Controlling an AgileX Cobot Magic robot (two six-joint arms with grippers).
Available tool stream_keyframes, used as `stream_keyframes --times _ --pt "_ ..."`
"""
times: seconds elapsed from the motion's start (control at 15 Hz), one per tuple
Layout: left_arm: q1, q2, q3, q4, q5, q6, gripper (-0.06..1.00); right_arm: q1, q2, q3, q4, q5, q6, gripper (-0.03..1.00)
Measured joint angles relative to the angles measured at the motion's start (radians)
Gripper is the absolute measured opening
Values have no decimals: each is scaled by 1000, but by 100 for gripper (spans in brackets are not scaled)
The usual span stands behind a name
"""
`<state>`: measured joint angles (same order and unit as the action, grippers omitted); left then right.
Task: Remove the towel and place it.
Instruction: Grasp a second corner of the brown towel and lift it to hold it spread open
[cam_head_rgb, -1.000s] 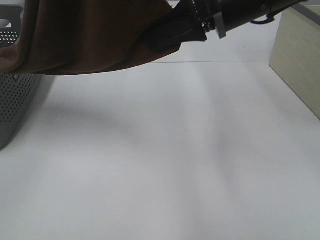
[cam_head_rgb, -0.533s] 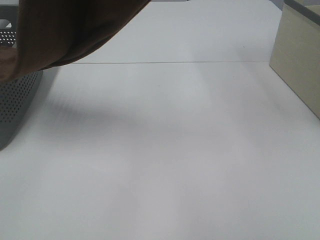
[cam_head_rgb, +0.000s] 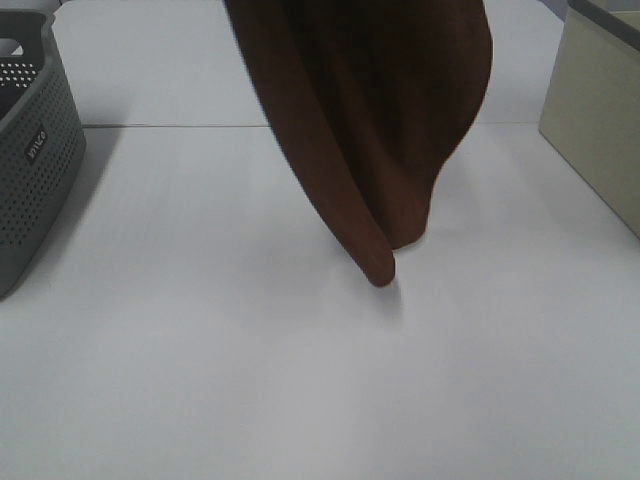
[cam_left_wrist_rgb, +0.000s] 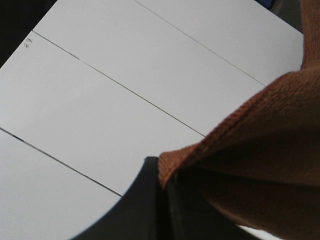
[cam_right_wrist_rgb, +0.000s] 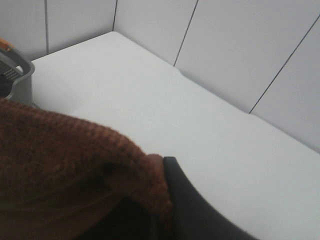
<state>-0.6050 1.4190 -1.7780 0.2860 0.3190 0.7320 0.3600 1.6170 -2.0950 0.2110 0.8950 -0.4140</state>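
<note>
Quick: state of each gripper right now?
Left gripper: closed, holding the towel.
Right gripper: closed, holding the towel.

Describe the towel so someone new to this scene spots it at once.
Start at the white table, with a grey perforated basket at its left edge and a beige box at the right. Between them a towel hangs down from above the frame, its lowest tip near the tabletop. It is the only dark reddish-brown, folded cloth; everything else is rigid and pale or grey.
</note>
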Motion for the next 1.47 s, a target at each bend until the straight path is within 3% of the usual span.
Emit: stream_keyframes --times 0.27,0.33,0.4,0.6,0.87,1.13,1.27,1.47 --pt "95 115 0 -86 -167 -4 0 0 41 0 -67 -252 2 1" --pt "127 183 0 -113 -303 -20 0 0 83 0 -67 -387 7 1" --pt "144 209 0 -125 -364 -34 0 0 101 0 -68 -445 7 1" --pt "192 282 0 -136 -550 -64 0 0 148 0 -68 -597 7 1" --pt "275 369 -1 -146 -718 -100 0 0 233 0 -67 -741 20 1" --pt "324 506 -100 -146 -780 -158 0 0 323 0 -65 -866 35 1" --pt "339 614 -238 -143 -783 -165 0 0 371 -25 -65 -934 36 1" --pt "353 764 -483 -142 -769 -199 0 0 443 -153 -47 -953 37 1"
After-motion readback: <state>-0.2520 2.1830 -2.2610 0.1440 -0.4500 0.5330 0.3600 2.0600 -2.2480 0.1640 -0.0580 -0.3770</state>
